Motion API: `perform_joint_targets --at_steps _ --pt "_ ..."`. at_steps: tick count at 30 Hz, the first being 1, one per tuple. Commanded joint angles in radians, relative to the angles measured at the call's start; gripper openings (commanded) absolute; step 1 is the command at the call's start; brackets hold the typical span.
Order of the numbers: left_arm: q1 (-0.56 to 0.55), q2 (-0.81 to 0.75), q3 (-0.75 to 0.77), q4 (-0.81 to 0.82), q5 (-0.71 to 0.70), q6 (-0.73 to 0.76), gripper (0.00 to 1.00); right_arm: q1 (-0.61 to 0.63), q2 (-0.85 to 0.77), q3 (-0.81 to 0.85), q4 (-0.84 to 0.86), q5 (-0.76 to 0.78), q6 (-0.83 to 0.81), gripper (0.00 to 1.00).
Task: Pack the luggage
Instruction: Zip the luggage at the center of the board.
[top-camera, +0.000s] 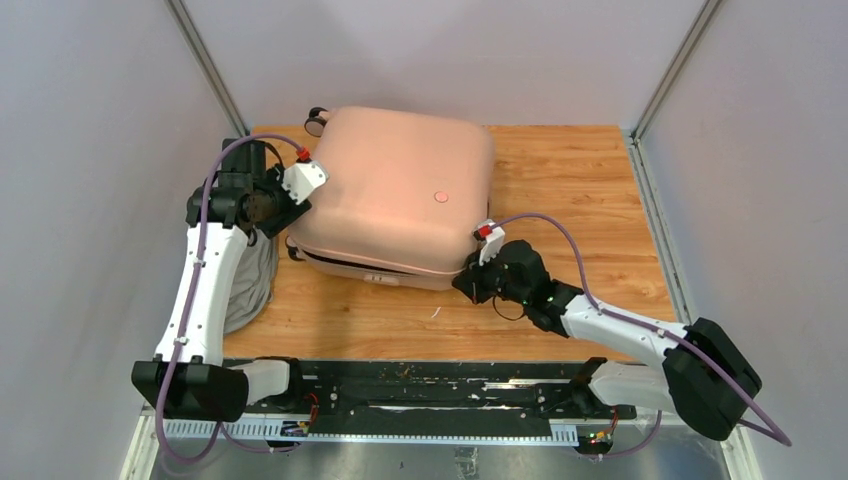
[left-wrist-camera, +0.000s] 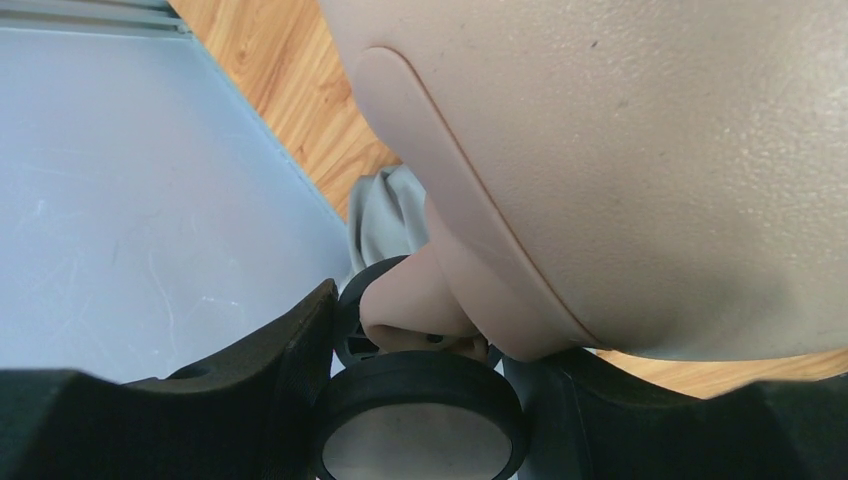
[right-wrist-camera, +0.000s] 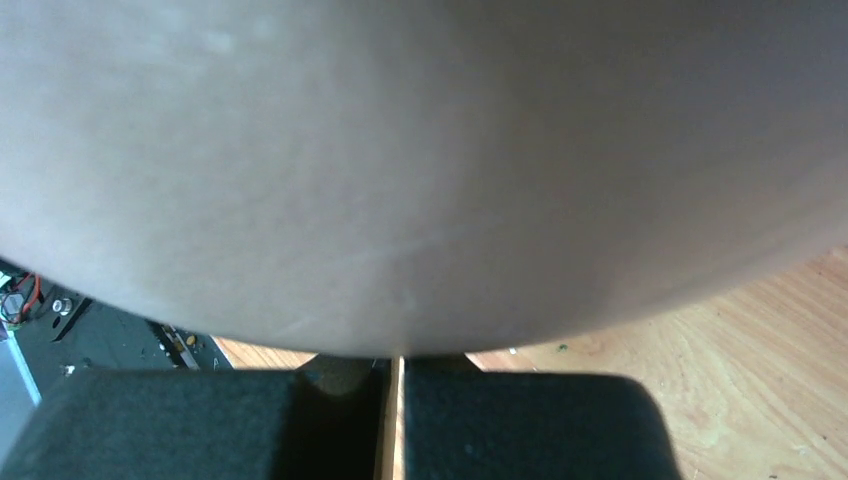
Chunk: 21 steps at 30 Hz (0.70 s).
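Observation:
The luggage (top-camera: 400, 190), a large pale pink hard-shell case, lies flat on the wooden table (top-camera: 580, 190) with its lid down and a dark seam along its front edge. My left gripper (top-camera: 292, 210) is at the case's left side. In the left wrist view its fingers (left-wrist-camera: 270, 370) press on either side of a black wheel (left-wrist-camera: 418, 400) under the pink shell (left-wrist-camera: 650, 150). My right gripper (top-camera: 470, 283) is shut with nothing in it, its tips (right-wrist-camera: 393, 368) against the front right corner of the shell (right-wrist-camera: 400, 150).
A grey cloth bundle (top-camera: 250, 285) lies at the table's left edge under my left arm, and also shows as grey cloth (left-wrist-camera: 385, 215) behind the wheel. Another wheel (top-camera: 318, 120) sticks out at the case's far left corner. Grey walls close in on three sides.

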<state>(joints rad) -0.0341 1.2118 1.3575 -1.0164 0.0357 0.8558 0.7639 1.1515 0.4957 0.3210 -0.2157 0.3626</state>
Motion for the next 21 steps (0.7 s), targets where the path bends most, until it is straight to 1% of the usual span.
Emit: perform_joint_targets --at_steps 1,2,4,6,7,9,12,13,15,18,21 --pt "-0.059 0.01 0.086 -0.027 0.213 -0.135 0.0 0.133 -0.037 0.143 0.078 -0.254 -0.072 0.0" --pt "-0.06 0.012 0.086 -0.027 0.204 -0.134 0.0 0.124 -0.077 0.132 0.03 -0.207 -0.066 0.0" --pt "-0.051 0.013 0.084 -0.028 0.187 -0.125 0.0 0.037 -0.191 0.022 0.069 -0.187 0.021 0.01" --pt "-0.022 0.015 0.085 -0.027 0.189 -0.122 0.0 -0.075 -0.266 -0.079 0.152 -0.225 0.124 0.09" --pt "-0.007 0.021 0.09 -0.028 0.19 -0.123 0.0 -0.105 -0.281 -0.099 0.157 -0.243 0.145 0.11" --pt "0.019 0.038 0.098 -0.032 0.192 -0.127 0.0 -0.13 -0.288 -0.099 0.083 -0.258 0.148 0.16" --pt "0.026 0.037 0.096 -0.031 0.203 -0.128 0.0 -0.174 -0.301 -0.093 -0.014 -0.261 0.155 0.36" --pt "0.026 0.034 0.094 -0.031 0.211 -0.13 0.0 -0.195 -0.327 -0.093 -0.056 -0.251 0.154 0.44" --pt "0.026 0.027 0.089 -0.031 0.224 -0.132 0.0 -0.25 -0.378 -0.096 -0.136 -0.225 0.164 0.5" --pt "0.026 0.025 0.087 -0.033 0.229 -0.13 0.0 -0.324 -0.438 -0.105 -0.205 -0.241 0.168 0.59" --pt "0.026 0.021 0.089 -0.031 0.239 -0.131 0.0 -0.337 -0.435 -0.094 -0.232 -0.239 0.141 0.64"
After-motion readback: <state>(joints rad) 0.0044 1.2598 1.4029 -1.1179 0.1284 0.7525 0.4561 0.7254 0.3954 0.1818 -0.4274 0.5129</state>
